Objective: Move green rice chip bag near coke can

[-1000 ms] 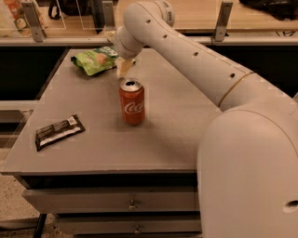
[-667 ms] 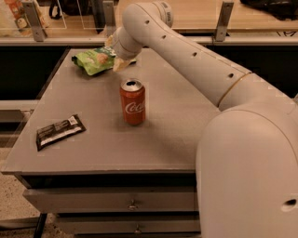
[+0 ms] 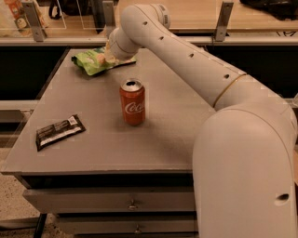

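The bulky white shell of the robot arm (image 3: 244,158) fills the right foreground, in front of a grey flat-topped table (image 3: 177,135) with metal drawers (image 3: 111,202) beneath its front edge. Near the table's front left corner lies a small black-and-white wrapped bar (image 3: 59,131), flat and slightly askew. Farther in, near the middle of the tabletop, the red aluminium coke can (image 3: 132,102) with white script and a silver top stands upright, apart from everything else. The arm reaches diagonally over the table past the can to the far left corner, where the flat, crinkly light-green rice chip bag (image 3: 91,60) rests on the surface, well apart from the can. The gripper (image 3: 111,55) sits low at the bag's middle, touching or just over it; whether it has hold of the pouch cannot be told. Beyond the table runs a pale wooden counter (image 3: 195,14) with upright metal posts (image 3: 222,19).
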You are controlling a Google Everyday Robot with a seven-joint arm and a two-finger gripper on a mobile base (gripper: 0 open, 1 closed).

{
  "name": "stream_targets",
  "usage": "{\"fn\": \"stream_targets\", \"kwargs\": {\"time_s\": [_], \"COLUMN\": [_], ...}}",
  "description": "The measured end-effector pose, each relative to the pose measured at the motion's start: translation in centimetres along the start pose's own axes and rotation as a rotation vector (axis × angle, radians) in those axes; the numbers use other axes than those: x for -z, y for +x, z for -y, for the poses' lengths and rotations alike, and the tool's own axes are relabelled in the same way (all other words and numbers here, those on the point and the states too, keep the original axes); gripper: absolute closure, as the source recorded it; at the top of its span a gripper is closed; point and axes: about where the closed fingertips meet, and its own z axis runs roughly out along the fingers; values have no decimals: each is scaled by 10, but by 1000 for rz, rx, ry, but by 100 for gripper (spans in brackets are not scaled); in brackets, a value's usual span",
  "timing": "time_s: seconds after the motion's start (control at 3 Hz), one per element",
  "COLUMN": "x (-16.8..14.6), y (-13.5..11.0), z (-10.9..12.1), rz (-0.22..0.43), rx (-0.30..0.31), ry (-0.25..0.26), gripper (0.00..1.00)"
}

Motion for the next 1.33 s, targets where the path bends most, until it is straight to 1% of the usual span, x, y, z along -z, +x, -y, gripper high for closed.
{"fn": "stream_targets", "kwargs": {"time_s": [0.33, 0.67, 1.0, 1.33], "x": [-3, -4, -3, -4], "y": [-4, -7, -8, -10], "z": [0, -1, -1, 0], "rz": [13, 23, 27, 31], "rx": [-1, -2, -1, 0], "ry": [5, 11, 13, 14], "gripper": [60, 26, 35, 58]}}
